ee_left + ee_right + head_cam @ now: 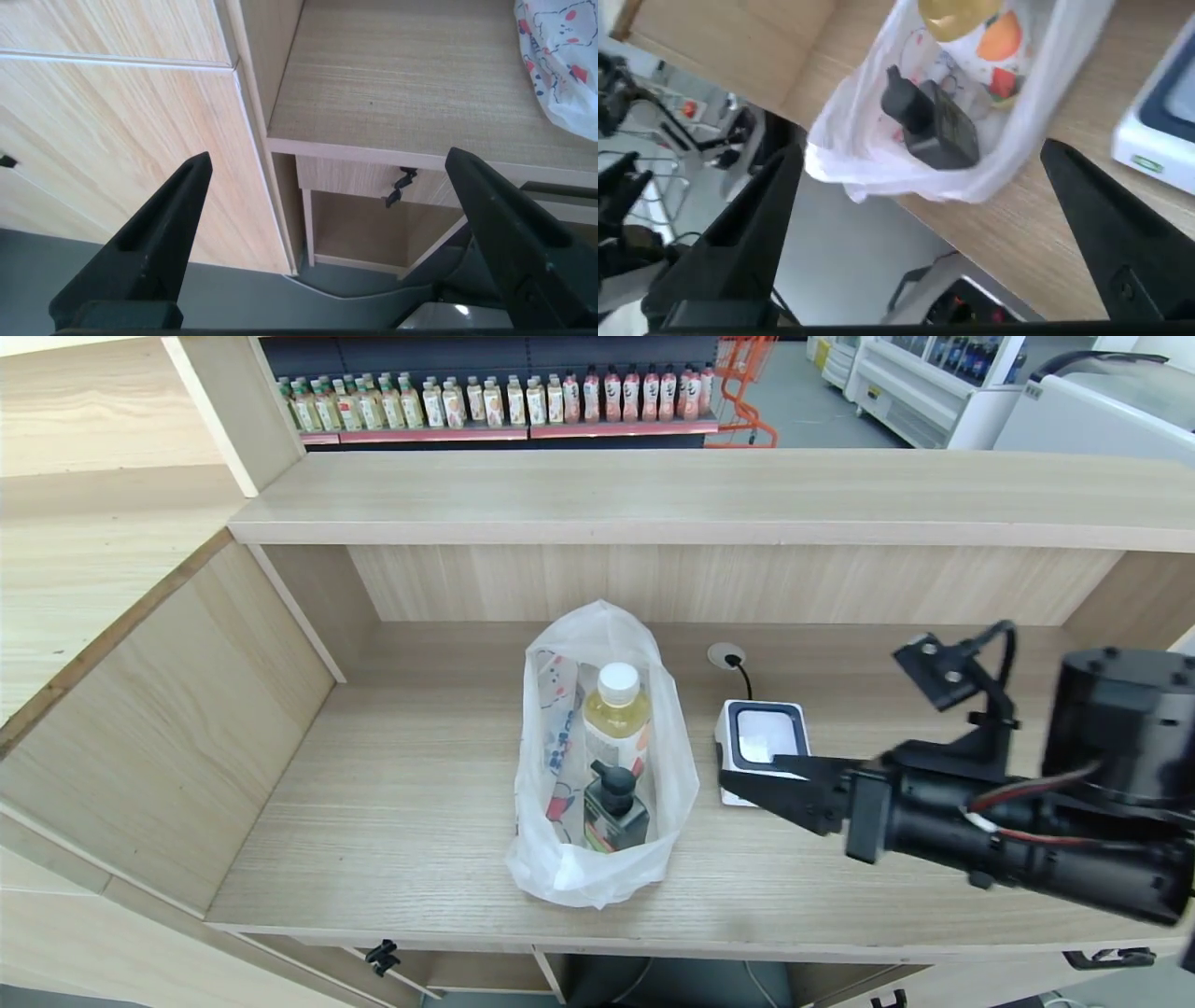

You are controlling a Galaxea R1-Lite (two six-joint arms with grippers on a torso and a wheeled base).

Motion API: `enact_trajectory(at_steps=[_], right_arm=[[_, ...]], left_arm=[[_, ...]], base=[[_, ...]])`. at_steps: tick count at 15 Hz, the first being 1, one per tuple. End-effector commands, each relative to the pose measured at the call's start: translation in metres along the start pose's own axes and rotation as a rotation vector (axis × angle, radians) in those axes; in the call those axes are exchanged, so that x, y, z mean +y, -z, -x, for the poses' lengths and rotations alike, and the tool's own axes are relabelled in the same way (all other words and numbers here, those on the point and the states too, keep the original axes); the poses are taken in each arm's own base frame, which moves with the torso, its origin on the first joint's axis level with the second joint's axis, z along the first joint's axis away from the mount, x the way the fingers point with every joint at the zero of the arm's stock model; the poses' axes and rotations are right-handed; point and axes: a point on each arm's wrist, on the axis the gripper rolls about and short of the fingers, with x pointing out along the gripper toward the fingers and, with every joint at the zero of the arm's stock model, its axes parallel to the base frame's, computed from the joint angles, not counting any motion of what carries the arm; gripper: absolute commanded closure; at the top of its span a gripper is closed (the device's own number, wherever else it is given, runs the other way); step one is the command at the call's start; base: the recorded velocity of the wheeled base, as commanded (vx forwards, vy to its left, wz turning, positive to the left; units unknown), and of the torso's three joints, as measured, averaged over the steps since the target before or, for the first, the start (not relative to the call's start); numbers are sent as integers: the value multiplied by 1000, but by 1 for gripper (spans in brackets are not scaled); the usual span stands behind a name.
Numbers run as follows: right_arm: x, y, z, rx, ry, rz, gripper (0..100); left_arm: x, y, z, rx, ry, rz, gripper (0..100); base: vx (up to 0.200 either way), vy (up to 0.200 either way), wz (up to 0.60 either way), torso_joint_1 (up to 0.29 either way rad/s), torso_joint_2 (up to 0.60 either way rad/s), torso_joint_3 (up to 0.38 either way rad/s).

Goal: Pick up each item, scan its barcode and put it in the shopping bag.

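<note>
Two bottles in bag (677, 756): yellow bottle (616, 714), pump bottle (616, 812). Right gripper (747, 782), jaws apart, empty, beside scanner (764, 733); left gripper (329, 159), likewise spread, near counter (411, 84) edge.

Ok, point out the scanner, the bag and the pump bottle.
scanner (761, 735), head view, its top window.
bag (569, 877), head view, its near wall.
pump bottle (620, 819), head view, its black body.
</note>
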Motion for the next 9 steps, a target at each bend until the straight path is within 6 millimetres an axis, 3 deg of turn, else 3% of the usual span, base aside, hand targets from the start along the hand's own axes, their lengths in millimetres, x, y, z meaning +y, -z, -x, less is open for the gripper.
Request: enact_trajectory(at_steps=[1,2,3,4,6,9], right_arm=[[3,37,116,-91,333,150,0],[4,49,133,-134,420,151,0],[6,77,164,-201,568,176,0],[10,101,181,-228,621,207,0],[20,135,205,-315,689,230,0],[21,167,213,-254,806,213,0]], left_arm=[[0,0,0,0,-1,0,0],[0,0,0,0,-1,0,0],[0,0,0,0,-1,0,0],[0,0,0,0,-1,0,0],[0,0,0,0,-1,0,0],[0,0,0,0,-1,0,0]], base=[[0,0,0,0,0,0],[0,0,0,0,0,0],[0,0,0,0,0,0],[0,0,0,0,0,0],[0,0,0,0,0,0],[0,0,0,0,0,0]])
